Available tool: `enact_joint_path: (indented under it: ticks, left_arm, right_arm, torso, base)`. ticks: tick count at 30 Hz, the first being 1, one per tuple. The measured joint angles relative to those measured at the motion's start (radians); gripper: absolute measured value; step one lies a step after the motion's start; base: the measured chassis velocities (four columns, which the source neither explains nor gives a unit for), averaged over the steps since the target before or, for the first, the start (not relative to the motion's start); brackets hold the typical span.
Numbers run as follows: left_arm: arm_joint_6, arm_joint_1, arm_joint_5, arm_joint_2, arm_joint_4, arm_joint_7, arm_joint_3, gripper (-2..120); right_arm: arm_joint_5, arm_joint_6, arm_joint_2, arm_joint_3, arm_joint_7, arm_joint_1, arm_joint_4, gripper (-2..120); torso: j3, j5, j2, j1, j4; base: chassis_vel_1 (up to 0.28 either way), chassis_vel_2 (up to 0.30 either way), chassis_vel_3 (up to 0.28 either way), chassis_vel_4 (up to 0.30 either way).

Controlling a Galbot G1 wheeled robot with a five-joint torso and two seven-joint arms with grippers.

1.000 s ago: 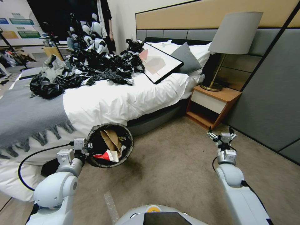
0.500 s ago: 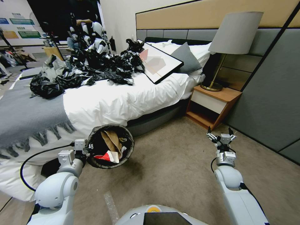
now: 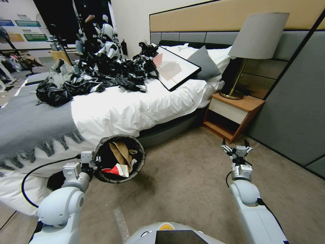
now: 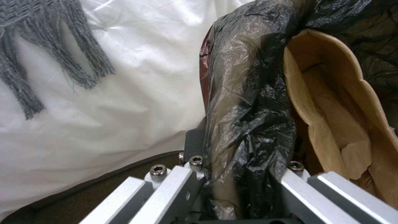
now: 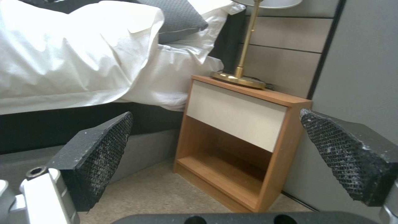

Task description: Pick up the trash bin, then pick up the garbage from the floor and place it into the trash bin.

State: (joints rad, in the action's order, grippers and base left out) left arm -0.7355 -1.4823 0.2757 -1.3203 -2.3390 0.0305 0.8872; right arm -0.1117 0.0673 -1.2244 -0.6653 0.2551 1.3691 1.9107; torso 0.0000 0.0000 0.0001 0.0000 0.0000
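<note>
Left gripper clamped on the lined rim of the trash bin, held tilted off the floor beside the bed; right gripper extended forward, spread wide, empty

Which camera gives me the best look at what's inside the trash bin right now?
The head view: it looks into the trash bin, held at its rim by the left hand, showing brown paper and a red-and-white wrapper. The left wrist view shows the liner and brown paper close up, beside the bedding. The right wrist view faces the nightstand.
</note>
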Motion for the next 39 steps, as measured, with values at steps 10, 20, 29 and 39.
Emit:
enact_joint_path:
  ticks: [10, 20, 29, 39]
  left_arm:
    - [0.0, 0.003, 0.003, -0.003, 0.001, 0.001, 0.003, 0]
    - [0.0, 0.004, 0.004, -0.004, 0.009, 0.002, 0.006, 0]
    - [0.0, 0.005, 0.003, -0.005, 0.011, 0.004, 0.006, 0]
    - [0.0, 0.005, 0.0, -0.005, 0.012, 0.005, 0.006, 0]
  right_arm:
    - [0.001, 0.0, 0.001, 0.002, 0.0, 0.003, 0.0, 100]
    - [0.003, 0.0, -0.007, 0.01, 0.0, 0.002, -0.006, 100]
    - [0.005, 0.0, -0.011, 0.012, 0.0, 0.002, -0.01, 100]
    - [0.009, 0.001, -0.018, 0.017, -0.001, 0.004, -0.01, 100]
  torso:
    - [0.0, 0.0, 0.0, 0.0, 0.0]
    - [0.0, -0.0001, 0.0, 0.0, 0.0]
    - [0.0, 0.0, 0.0, 0.0, -0.0001]
    - [0.0, 0.0, 0.0, 0.0, 0.0]
  base:
    - [0.002, 0.005, 0.004, 0.004]
    - [0.052, 0.037, 0.043, 0.044]
    - [0.066, 0.066, 0.065, 0.069]
    - [0.093, 0.084, 0.095, 0.088]
